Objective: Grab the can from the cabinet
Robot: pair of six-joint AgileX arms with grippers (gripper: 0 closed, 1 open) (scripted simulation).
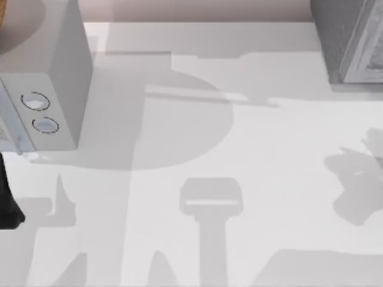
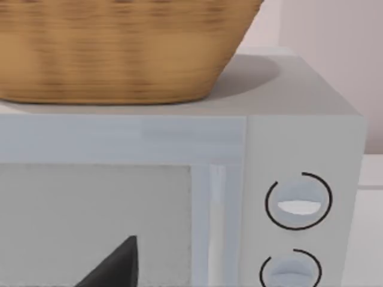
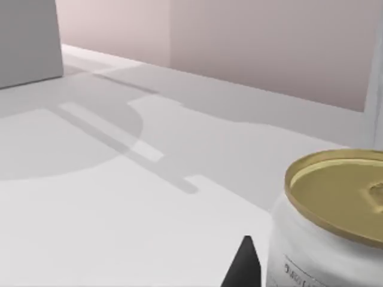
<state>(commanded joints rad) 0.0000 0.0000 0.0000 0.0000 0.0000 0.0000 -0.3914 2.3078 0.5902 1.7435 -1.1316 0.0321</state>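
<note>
- Your can (image 3: pixel 335 221), white with a gold lid, stands upright right in front of the right wrist camera, with a dark tip of the right gripper (image 3: pixel 242 266) just beside it; you cannot tell whether that claw is spread or clamped.
- The cabinet (image 1: pixel 353 39) sits at the table's (image 1: pixel 239 149) far right corner.
- The left arm (image 1: pixel 7 200) waits at the table's left edge by the microwave (image 1: pixel 45 89), which carries a wicker basket (image 2: pixel 119 48); its claw's state can't be told either.
</note>
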